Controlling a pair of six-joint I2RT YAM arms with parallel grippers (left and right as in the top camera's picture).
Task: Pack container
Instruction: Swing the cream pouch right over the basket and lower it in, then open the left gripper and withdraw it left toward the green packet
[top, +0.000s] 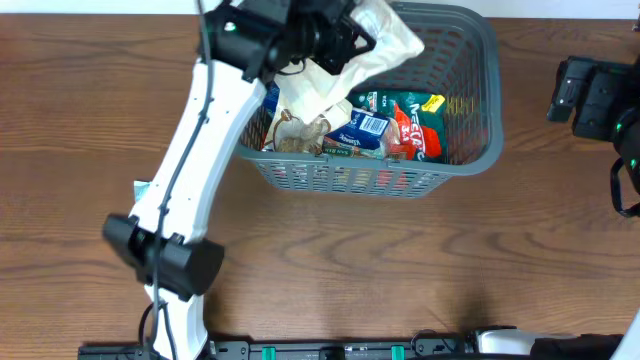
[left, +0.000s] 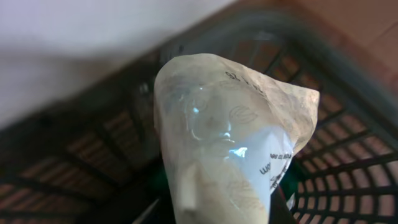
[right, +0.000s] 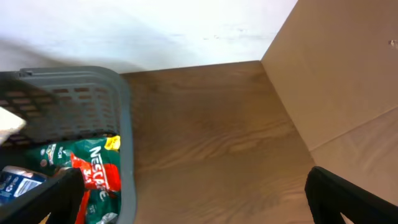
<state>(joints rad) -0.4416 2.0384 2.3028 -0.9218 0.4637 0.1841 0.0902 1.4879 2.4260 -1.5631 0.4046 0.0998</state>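
The container (top: 370, 180) sat far back on the tabletop (top: 400, 270), packets (top: 400, 125) inside; a bag (top: 375, 45) hung over its left half, right gripper (right: 193, 202) well apart.

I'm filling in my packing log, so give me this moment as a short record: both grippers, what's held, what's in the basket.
left gripper: shut on cream packet, held over the far side of the basket
right gripper: open, empty, off to the right of the basket
basket: sits on the table, partly filled
inside basket: green packet, blue and white packet, others partly hidden
cream packet status: not yet released
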